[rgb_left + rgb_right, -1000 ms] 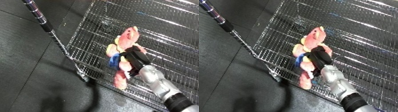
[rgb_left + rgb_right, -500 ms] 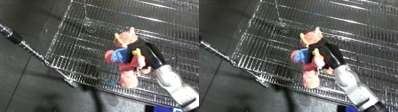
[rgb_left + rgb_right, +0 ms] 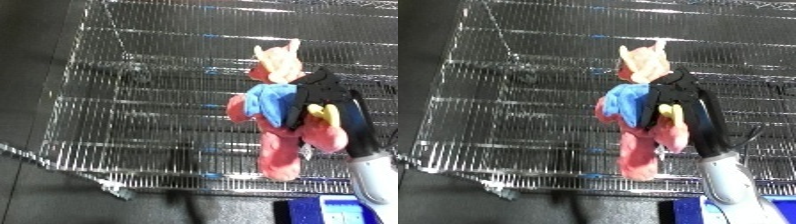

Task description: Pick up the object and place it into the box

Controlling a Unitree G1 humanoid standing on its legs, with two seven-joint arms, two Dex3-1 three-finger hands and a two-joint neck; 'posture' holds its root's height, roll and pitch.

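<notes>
Gripping pink plush toy (image 3: 282, 125), right robot hand (image 3: 313, 97) now farther over wire bin (image 3: 133, 75)

Dim, motion-blurred views; white glare streaks the wire bin (image 3: 133, 100) beyond the fingers (image 3: 673, 95), floor (image 3: 35, 60) dark.

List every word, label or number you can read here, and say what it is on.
None can be read. The plush toy in the right hand, the wire bin and the blue object at the lower edge show no legible text; a pale patch on the blue object is too blurred to tell.
</notes>
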